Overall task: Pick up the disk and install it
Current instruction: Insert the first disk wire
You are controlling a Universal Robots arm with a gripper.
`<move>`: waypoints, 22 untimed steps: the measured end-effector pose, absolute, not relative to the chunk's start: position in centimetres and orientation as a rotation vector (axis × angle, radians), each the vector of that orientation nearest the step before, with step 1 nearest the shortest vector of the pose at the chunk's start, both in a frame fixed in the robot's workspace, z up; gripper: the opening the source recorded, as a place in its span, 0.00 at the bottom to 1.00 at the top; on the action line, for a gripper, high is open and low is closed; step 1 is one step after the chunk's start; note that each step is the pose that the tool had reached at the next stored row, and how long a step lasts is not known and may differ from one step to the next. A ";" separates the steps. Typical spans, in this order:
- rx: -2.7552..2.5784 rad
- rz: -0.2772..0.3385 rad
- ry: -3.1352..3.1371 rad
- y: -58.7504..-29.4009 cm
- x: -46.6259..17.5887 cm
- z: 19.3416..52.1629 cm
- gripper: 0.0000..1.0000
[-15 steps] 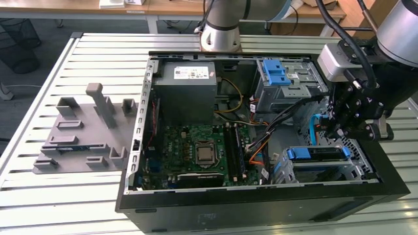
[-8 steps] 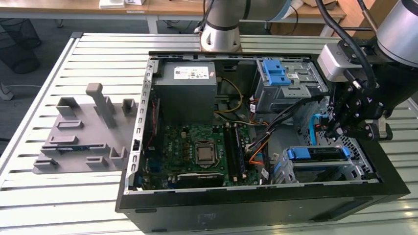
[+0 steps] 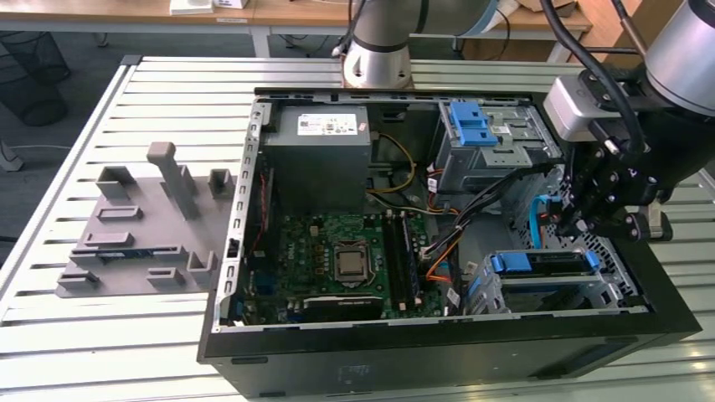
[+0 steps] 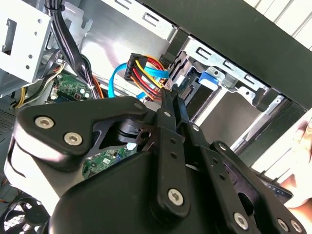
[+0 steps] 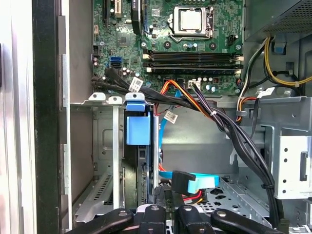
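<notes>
The disk (image 3: pixel 544 263), with its bright blue frame, sits inside the lower metal drive cage (image 3: pixel 609 289) of the open computer case. In the first wrist view it stands edge-on in that cage (image 5: pixel 105 161), its blue frame tab (image 5: pixel 138 127) towards the motherboard. My gripper (image 3: pixel 583 224) hangs just above the cage, at the exterior view's right. In the second wrist view its fingertips (image 4: pixel 169 93) meet at the end of a bundle of red, yellow and black power wires (image 4: pixel 148 73). A light blue data cable (image 5: pixel 190 183) with its plug lies just ahead of the fingers (image 5: pixel 151 213).
The case holds the motherboard (image 3: pixel 347 260), a grey power supply box (image 3: pixel 324 151), an upper drive cage with a blue latch (image 3: pixel 471 126) and thick black cables (image 5: pixel 243 141). A grey fixture (image 3: pixel 146 226) stands on the slatted table at the exterior view's left. A hand (image 4: pixel 302 156) shows beside the case.
</notes>
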State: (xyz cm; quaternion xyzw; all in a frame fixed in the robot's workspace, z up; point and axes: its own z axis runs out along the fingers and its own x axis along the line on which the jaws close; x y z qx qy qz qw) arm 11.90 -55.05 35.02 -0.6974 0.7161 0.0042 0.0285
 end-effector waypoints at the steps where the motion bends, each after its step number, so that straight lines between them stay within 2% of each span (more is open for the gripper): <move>1: -2.152 0.013 2.210 -55.2 11.9 35.0 0.16; 22: -2.152 0.013 2.210 -55.9 11.9 34.2 0.16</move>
